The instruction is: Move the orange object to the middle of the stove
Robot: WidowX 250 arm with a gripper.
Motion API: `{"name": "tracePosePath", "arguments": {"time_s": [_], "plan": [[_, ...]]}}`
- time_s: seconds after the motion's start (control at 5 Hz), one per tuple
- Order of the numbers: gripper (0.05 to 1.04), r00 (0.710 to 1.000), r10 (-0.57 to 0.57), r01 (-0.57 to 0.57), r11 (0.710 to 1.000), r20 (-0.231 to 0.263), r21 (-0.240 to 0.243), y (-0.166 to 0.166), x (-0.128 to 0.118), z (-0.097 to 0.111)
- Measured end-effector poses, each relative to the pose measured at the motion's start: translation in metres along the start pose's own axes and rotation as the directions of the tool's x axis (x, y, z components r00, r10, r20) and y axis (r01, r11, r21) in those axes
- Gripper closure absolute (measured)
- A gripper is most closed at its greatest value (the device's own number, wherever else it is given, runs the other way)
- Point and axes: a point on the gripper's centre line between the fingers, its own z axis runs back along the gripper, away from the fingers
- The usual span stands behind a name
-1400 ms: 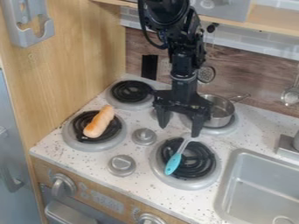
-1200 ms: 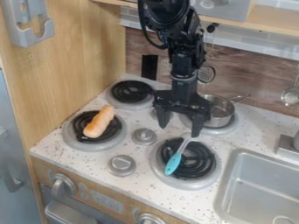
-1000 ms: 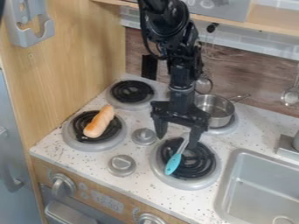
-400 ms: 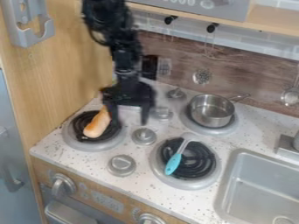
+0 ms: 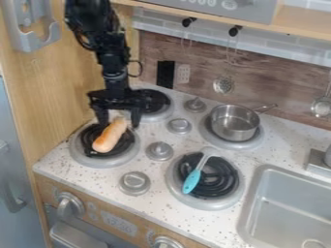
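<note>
The gripper (image 5: 118, 125) hangs open over the back part of the front left burner, one finger on each side of the upper end of the orange object (image 5: 110, 136). That object is long and bread-like, lying at a slant on the burner's black coil; whether the fingers touch it I cannot tell. The stove (image 5: 194, 130) has a white speckled top with four burners and several grey knobs down its middle.
A blue-ended utensil (image 5: 192, 180) lies across the front right burner. A metal pot (image 5: 234, 123) stands on the back right burner. The sink (image 5: 291, 208) is at the right, and a wooden wall (image 5: 77, 72) rises at the left.
From above the right-hand burners, the gripper has moved left to the orange object's upper end. The orange object, utensil and pot have kept their places.
</note>
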Motion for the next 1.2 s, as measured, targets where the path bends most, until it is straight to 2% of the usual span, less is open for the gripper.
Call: {"name": "tracePosePath", "arguments": {"time_s": [0.2,0.4,0.6,0.8,1.0,1.2], "plan": [[0.085,0.999,-0.023,0.023,1.000,-0.036,0.016,0.004,0.006,-0.019],[0.136,0.996,-0.048,0.049,0.999,-0.080,0.010,0.007,0.009,-0.032],[0.350,0.995,-0.051,0.052,0.999,-0.086,0.009,0.006,0.008,-0.031],[0.415,0.993,-0.090,0.092,0.996,-0.078,0.023,-0.004,0.003,-0.031],[0.468,0.993,-0.063,0.064,0.998,-0.095,0.010,-0.020,0.000,-0.027],[0.469,0.998,-0.065,0.064,0.997,-0.026,-0.036,-0.061,0.032,0.001]]}}
